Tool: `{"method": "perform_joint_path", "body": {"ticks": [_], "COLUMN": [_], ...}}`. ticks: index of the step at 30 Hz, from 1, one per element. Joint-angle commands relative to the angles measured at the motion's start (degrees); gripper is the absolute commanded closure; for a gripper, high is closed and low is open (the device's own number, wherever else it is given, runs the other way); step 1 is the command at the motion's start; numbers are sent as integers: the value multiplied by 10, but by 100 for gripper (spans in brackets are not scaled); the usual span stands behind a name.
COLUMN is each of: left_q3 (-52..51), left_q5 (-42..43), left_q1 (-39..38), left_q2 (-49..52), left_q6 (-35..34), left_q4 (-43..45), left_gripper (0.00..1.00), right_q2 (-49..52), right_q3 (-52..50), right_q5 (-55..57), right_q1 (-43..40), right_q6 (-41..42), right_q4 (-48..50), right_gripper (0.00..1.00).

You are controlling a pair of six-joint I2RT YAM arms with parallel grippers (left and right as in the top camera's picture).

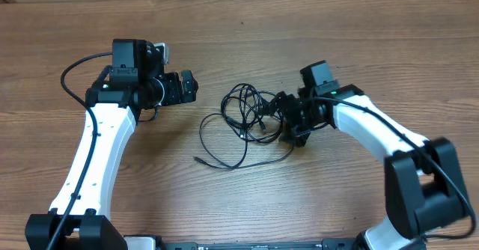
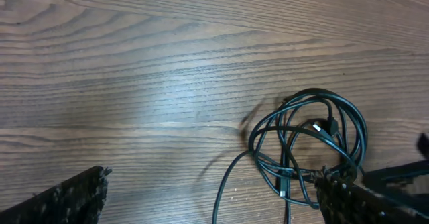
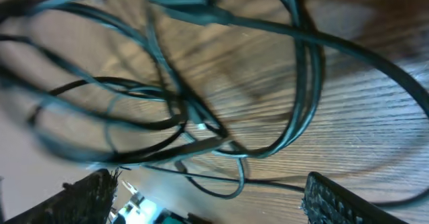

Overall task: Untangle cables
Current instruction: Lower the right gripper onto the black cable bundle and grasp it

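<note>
Both tools gape wide: left tool [image 1: 196, 87] empty, right tool [image 1: 276, 120] over the cables [image 1: 243, 115], unclamped.

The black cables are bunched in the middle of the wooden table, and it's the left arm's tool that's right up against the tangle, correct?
No. The cables are bunched in the middle of the table, but it's the right tool that's up against the tangle; the left tool sits apart from it. The overhead view shows this.

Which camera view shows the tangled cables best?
Overhead: it shows the cables whole, loops and trailing end. The left wrist view catches only the coiled part at its lower right; the right wrist view is a blurred close-up of some strands.
</note>
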Motion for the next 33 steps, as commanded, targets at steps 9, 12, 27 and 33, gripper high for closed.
{"method": "perform_joint_path", "body": {"ticks": [9,12,27,33], "left_q3": [-1,-1,-1,-1], "left_q5": [-12,-12,-23,-25], "left_q1": [-3,-3,-3,-3], "left_q2": [4,4,4,4], "left_q6": [-12,-12,-12,-12], "left_q4": [-4,-4,-4,-9], "left_gripper": [0,0,0,1], "right_q2": [33,33,78,83], "right_q3": [12,12,11,11], "right_q5": [47,47,54,-25], "right_q1": [-10,-10,-9,-9], "right_q6": [27,37,68,66], "right_q4": [-35,-29,-24,28], "right_gripper": [11,14,18,26]}}
